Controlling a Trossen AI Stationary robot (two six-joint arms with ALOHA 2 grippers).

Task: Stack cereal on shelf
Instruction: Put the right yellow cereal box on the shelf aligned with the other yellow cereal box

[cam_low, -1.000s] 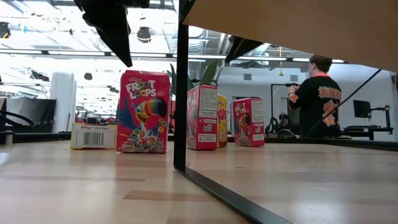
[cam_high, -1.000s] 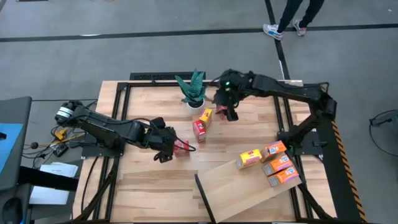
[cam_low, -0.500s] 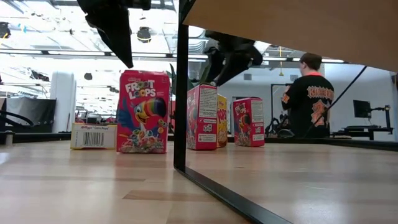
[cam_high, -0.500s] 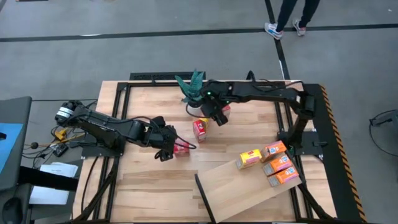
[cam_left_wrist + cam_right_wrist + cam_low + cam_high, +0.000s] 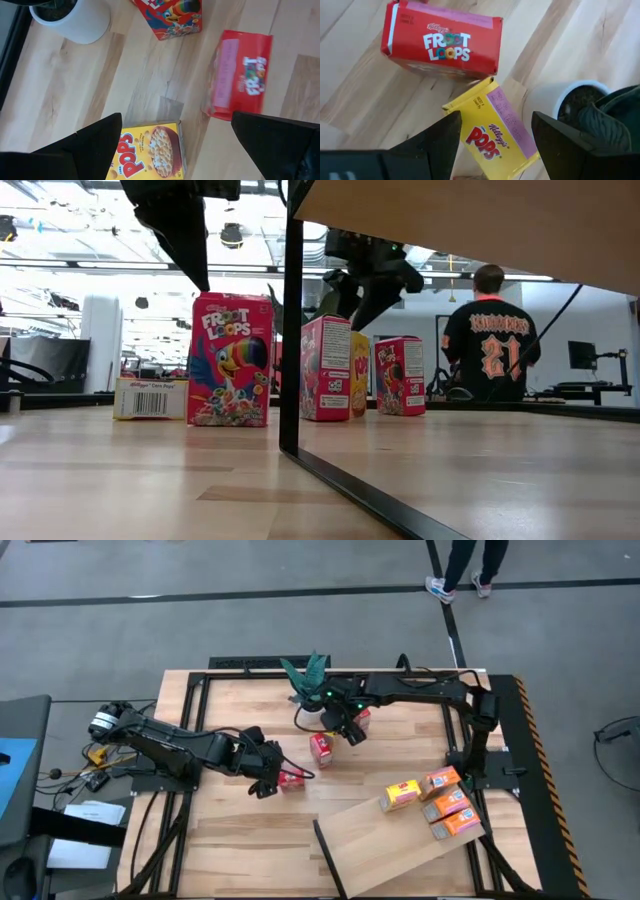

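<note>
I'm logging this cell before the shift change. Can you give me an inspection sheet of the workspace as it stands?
Surface: planked table, bare wood at the front.
Job's things: four cereal boxes on the tilted shelf; loose boxes mid-table.
Clutter: potted plant at the back.
Grippers: left gripper open over a Pops box; right gripper open above another Pops box.
Cables: wiring beside the left arm's base.
Surroundings: person standing behind the table.
</note>
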